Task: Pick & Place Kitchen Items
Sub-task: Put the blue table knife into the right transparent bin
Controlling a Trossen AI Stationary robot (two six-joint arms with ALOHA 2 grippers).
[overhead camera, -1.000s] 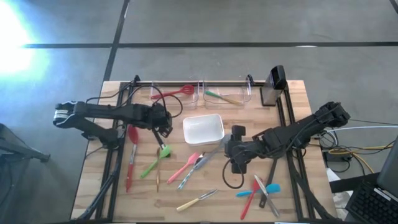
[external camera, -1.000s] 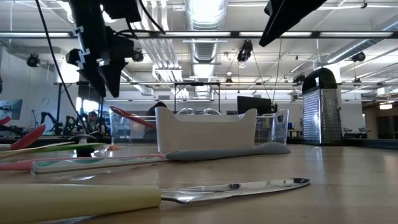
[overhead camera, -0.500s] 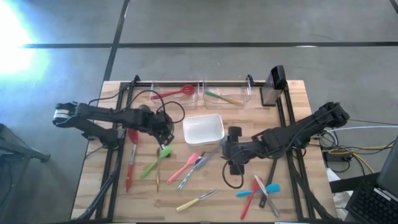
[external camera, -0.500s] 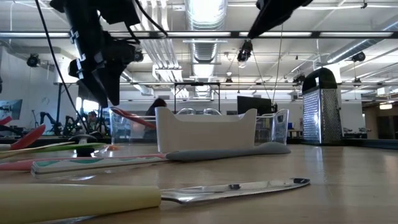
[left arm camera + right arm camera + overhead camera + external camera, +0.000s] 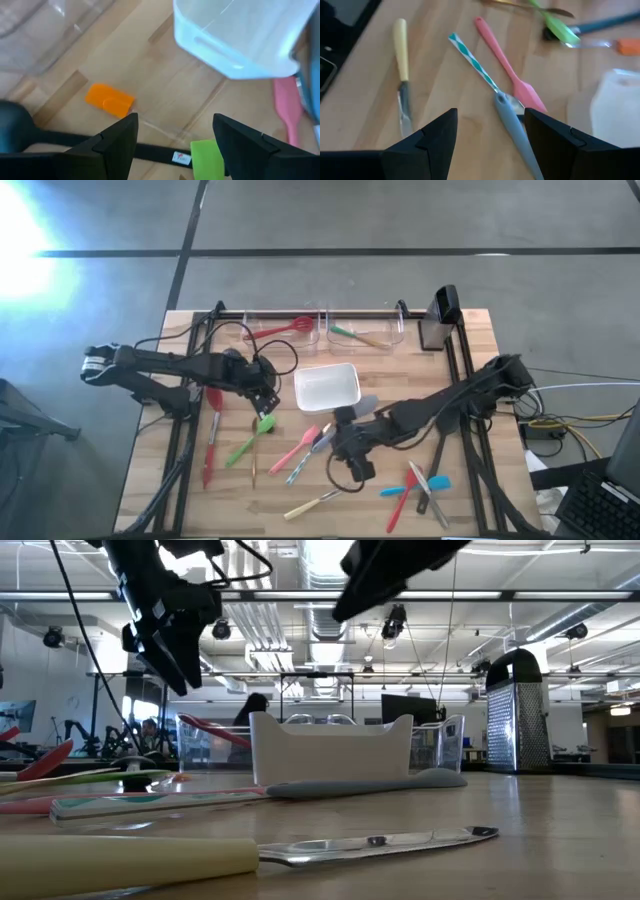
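Utensils lie loose on the wooden table: a red spatula [image 5: 211,432], a green spatula [image 5: 250,438], a pink spatula [image 5: 297,448], a grey spatula [image 5: 343,423], a teal-striped spoon [image 5: 300,466], a cream-handled knife [image 5: 315,502], and blue, red and grey ones [image 5: 420,485] at the near right. My left gripper [image 5: 265,400] hovers open above the green spatula's head [image 5: 207,159] and a black handle [image 5: 150,151]. My right gripper [image 5: 336,440] hovers open above the grey spatula [image 5: 516,132], beside the pink spatula [image 5: 506,67].
A white rectangular dish [image 5: 326,387] stands mid-table between the grippers. Two clear bins [image 5: 285,330] [image 5: 366,333] at the far edge hold a red and a green utensil. A metal grater [image 5: 440,318] stands far right. An orange piece [image 5: 109,99] lies by the dish.
My right gripper has moved toward the table's left and near edges, from beside the dish's right corner to above the grey and pink spatulas. My left gripper has moved a little toward the near edge, over the green spatula's head. No utensil has moved.
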